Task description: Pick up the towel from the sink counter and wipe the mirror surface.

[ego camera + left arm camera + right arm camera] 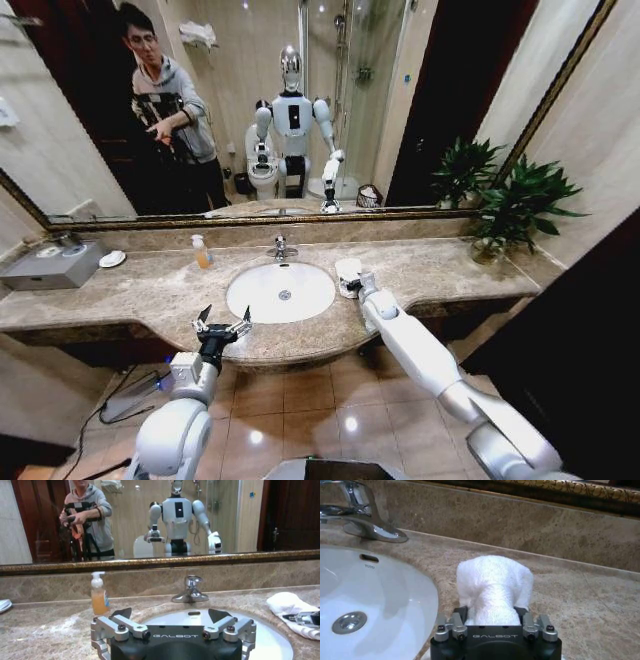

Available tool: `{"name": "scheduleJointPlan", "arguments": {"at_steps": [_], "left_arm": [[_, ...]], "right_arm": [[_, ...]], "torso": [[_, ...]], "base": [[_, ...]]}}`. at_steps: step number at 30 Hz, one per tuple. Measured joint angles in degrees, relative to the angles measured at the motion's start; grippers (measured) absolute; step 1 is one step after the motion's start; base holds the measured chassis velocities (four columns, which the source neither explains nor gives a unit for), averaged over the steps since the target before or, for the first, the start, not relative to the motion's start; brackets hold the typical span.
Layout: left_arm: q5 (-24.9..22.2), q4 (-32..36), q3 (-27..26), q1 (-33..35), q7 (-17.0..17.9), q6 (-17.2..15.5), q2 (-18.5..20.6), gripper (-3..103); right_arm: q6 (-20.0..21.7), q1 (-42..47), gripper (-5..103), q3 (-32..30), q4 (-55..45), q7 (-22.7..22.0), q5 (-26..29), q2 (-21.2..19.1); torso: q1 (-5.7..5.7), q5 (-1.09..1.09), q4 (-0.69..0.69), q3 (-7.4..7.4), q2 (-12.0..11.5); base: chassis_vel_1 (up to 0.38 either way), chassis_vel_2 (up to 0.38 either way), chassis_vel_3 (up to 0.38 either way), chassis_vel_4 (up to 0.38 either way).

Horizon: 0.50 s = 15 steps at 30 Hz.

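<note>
White terry cloth sits bunched between the fingers of our right gripper (494,619), which is closing on the towel (495,581). In the right wrist view the towel rises as a soft mound from between the two fingers, its lower part narrow and the rest resting on the sink counter (580,592). In the head view we see our right arm stretched forward over the counter's curved front edge, the right gripper (354,286) touching the towel (347,268) just beside the right rim of the white oval basin (281,291).

Our left gripper (222,322) hovers above the front edge of the sink counter (150,290), at the basin's near left side, its fingers spread apart and holding nothing. The left wrist view shows those dark fingertips (122,612) wide apart, facing the chrome tap (191,589) and the basin.

A soap bottle (202,251) with orange liquid stands upright on the counter left of the tap (280,246). The mirror (400,90), edged by a thin dark bronze frame, spans the wall behind the counter. A potted plant (515,205) stands at the counter's right end.
</note>
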<state>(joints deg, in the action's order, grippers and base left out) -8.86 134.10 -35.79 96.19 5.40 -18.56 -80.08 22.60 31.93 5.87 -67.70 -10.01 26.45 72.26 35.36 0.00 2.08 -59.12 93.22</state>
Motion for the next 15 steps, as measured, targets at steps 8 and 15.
{"name": "scheduleJointPlan", "arguments": {"at_steps": [8,15], "left_arm": [[0.00,0.00,0.00,0.00,0.00,0.00,0.00,100],[0.00,0.00,0.00,0.00,0.00,0.00,0.00,100]], "right_arm": [[0.12,-0.03,25,-0.26,-1.86,-0.35,1.70,-1.52],[-0.60,0.50,18,-1.58,-4.05,-0.69,2.62,-2.40]], "torso": [[0.01,0.00,-0.01,-0.02,-0.01],[0.01,0.01,-0.01,-0.02,-0.01]], "base": [[0.000,0.000,0.000,0.000],[0.000,0.000,0.000,0.000]]}}
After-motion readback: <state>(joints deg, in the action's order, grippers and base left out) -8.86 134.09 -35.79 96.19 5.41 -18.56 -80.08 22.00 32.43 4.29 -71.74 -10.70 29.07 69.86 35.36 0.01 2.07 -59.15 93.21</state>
